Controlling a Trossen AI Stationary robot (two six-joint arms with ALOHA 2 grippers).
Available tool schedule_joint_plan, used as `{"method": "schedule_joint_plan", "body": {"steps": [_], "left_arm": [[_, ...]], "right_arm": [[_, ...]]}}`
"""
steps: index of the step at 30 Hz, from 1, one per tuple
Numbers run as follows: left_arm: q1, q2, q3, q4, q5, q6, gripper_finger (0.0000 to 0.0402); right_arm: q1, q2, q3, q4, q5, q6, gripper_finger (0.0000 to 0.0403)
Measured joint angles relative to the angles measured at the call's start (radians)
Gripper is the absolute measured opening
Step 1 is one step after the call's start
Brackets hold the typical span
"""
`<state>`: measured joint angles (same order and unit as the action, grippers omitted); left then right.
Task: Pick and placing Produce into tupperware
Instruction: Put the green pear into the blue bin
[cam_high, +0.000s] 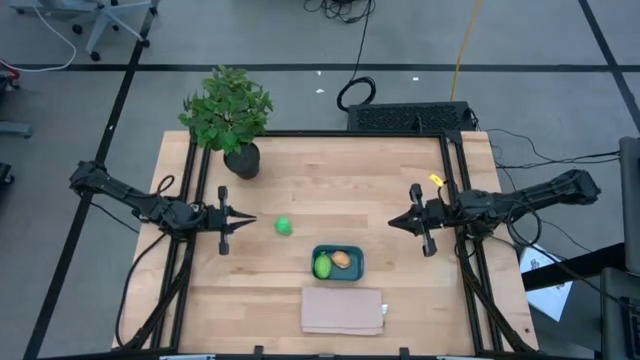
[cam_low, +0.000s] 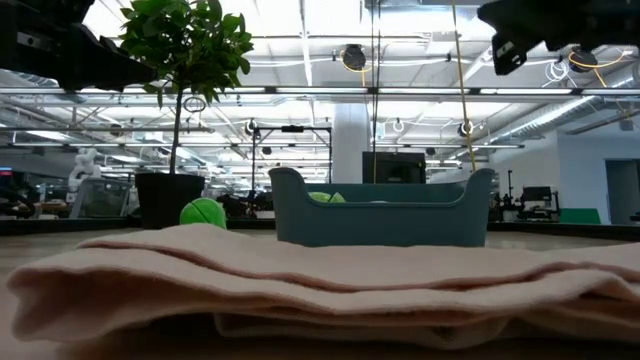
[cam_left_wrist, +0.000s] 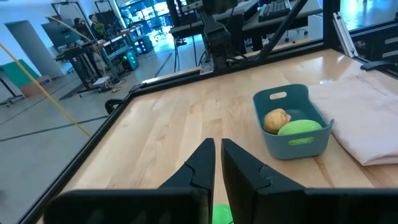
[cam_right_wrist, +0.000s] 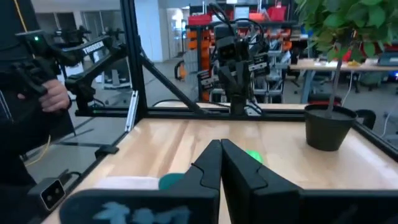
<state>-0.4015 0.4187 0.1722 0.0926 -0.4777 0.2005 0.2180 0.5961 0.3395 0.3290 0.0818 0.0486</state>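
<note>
Tupperware (cam_high: 338, 263) sits on wooden table (cam_high: 330, 170) beside cloth (cam_high: 342, 310).

- Grey floor (cam_high: 300, 35) w/ dark lines across it; black cables (cam_high: 352, 95) and a yellow cord (cam_high: 464, 40) lying on it.
- Office chair base (cam_high: 110, 25) at far left corner.
- Light wood table (cam_high: 330, 165) in a black frame.
- Open workshop hall behind: white ceiling beams (cam_low: 330, 92), bright strip lights.
- Benches, racks w/ orange bins (cam_right_wrist: 199, 43).
- Person's hand (cam_right_wrist: 53, 96) at room edge.
</note>
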Motion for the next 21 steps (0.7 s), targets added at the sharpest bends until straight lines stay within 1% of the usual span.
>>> {"method": "schedule_joint_plan", "body": {"steps": [2,4,7,13,17,21], "left_arm": [[0.0,0.0,0.0,0.009,-0.003,0.0,0.0033],[0.0,0.0,0.0,0.011,-0.012,0.0,0.0033],[0.0,0.0,0.0,0.01,-0.025,0.0,0.0033],[0.0,0.0,0.0,0.011,-0.028,0.009,0.0033],[0.0,0.0,0.0,0.013,-0.028,0.014,0.0033],[0.0,0.0,0.0,0.007,-0.028,0.008,0.0033]], "right_arm": [[0.0,-0.026,-0.038,0.025,0.006,-0.016,0.0],[-0.005,-0.05,-0.074,0.061,0.053,-0.033,0.0],[-0.04,-0.084,-0.098,0.07,0.075,-0.047,0.0],[-0.092,-0.155,-0.103,0.038,0.019,-0.029,0.0],[-0.094,-0.207,-0.103,-0.008,-0.006,-0.024,0.0],[-0.093,-0.253,-0.103,-0.081,-0.007,-0.015,0.0]]}}
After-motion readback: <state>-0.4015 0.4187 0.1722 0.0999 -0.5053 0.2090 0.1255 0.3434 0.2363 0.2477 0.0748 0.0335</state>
